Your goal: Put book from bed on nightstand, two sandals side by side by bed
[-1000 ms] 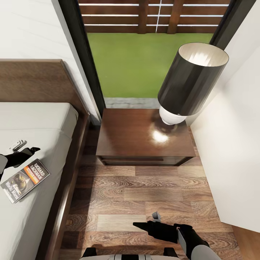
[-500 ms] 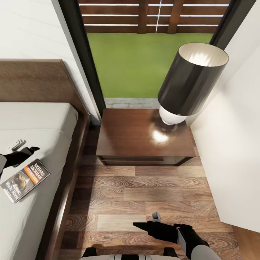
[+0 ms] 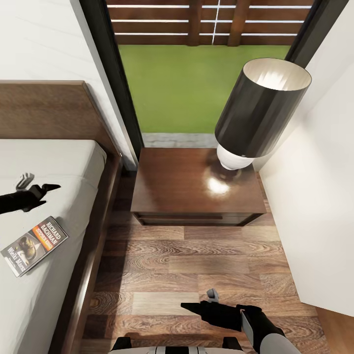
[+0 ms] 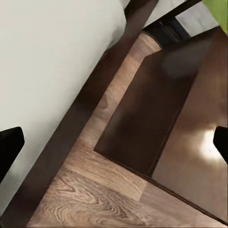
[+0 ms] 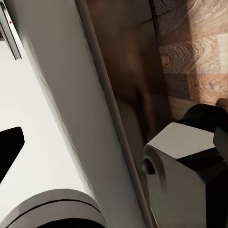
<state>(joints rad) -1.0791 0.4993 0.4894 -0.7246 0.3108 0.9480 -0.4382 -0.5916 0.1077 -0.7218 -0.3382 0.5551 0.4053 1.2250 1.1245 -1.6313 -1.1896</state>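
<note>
We are lifting our left gripper (image 3: 35,186), jaws wide and empty, farther from the book (image 3: 34,245) lying untouched on the bed (image 3: 59,167), left of the nightstand (image 3: 187,187), while our right gripper (image 3: 201,301) is idling, spread open.

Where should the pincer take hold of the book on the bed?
The book lies flat on the mattress, so probably come from above at its bare corner nearest the bed's edge, one finger slipping under. The soft mattress should give way.
</note>
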